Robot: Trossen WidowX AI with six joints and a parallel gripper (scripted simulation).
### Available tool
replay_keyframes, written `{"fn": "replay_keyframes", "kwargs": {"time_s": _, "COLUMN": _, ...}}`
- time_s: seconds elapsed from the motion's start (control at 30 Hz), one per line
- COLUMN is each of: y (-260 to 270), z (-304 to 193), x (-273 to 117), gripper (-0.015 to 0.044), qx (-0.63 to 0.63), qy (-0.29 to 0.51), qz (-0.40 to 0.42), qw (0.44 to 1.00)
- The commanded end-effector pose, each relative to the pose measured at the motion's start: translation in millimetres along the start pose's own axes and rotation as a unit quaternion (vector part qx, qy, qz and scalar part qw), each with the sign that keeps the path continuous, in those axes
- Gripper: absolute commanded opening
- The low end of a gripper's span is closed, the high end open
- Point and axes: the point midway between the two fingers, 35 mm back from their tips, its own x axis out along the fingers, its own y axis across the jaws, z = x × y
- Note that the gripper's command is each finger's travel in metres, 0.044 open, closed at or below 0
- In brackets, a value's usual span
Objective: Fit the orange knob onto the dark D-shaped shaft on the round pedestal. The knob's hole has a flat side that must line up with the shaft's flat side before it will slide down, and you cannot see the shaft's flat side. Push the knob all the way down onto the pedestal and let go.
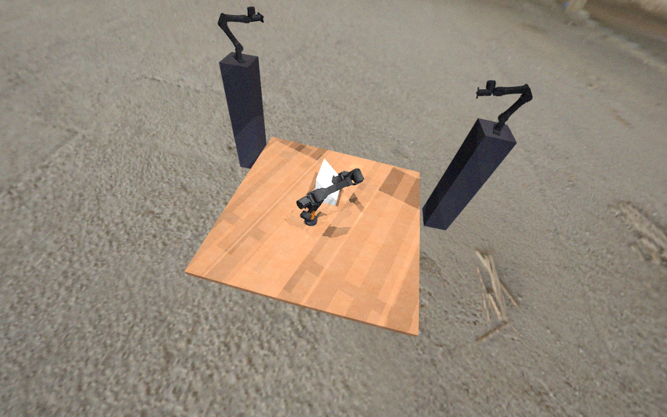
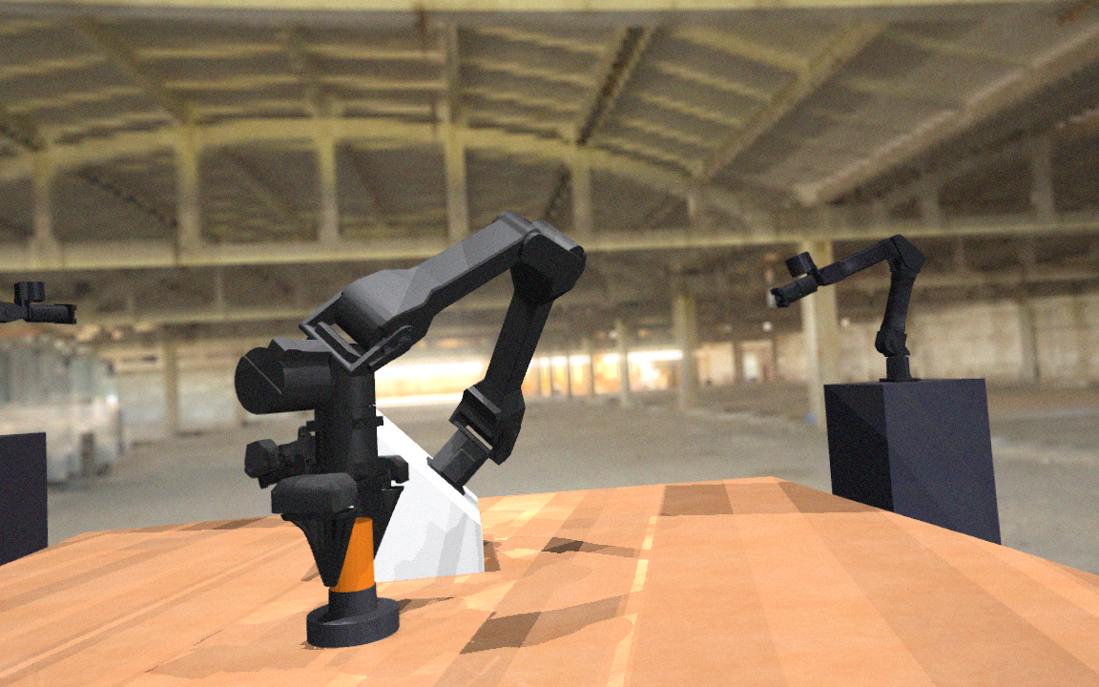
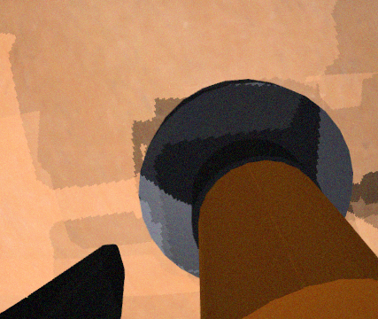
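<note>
The orange knob stands upright on the dark round pedestal. In the exterior view its lower rim meets the top of the pedestal's raised collar, with no gap or shaft showing between them. My gripper points straight down and is open around the knob, one finger on each side. In the wrist view both fingers stand clear of the orange wall, the right one just at the frame's edge. The knob hides the shaft and its flat side.
A white wedge-shaped stand carries my arm's base behind the pedestal on the wooden table top. Two other dark arms stand on tall dark pillars beyond the table's edges.
</note>
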Motion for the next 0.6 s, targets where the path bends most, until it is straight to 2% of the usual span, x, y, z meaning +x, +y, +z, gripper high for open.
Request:
{"fn": "replay_keyframes", "kwargs": {"time_s": 0.0, "y": 0, "z": 0, "x": 0, "gripper": 0.044, "qx": 0.0, "qy": 0.0, "qz": 0.0, "qw": 1.0}}
{"fn": "replay_keyframes", "kwargs": {"time_s": 0.07, "y": 2, "z": 0, "x": -10, "gripper": 0.044, "qx": 0.0, "qy": -0.001, "qz": 0.0, "qw": 1.0}}
{"fn": "replay_keyframes", "kwargs": {"time_s": 0.27, "y": 0, "z": 2, "x": -92, "gripper": 0.044, "qx": 0.0, "qy": -0.002, "qz": 0.0, "qw": 1.0}}
{"fn": "replay_keyframes", "kwargs": {"time_s": 0.57, "y": 2, "z": 5, "x": -95, "gripper": 0.044, "qx": 0.0, "qy": -0.002, "qz": 0.0, "qw": 1.0}}
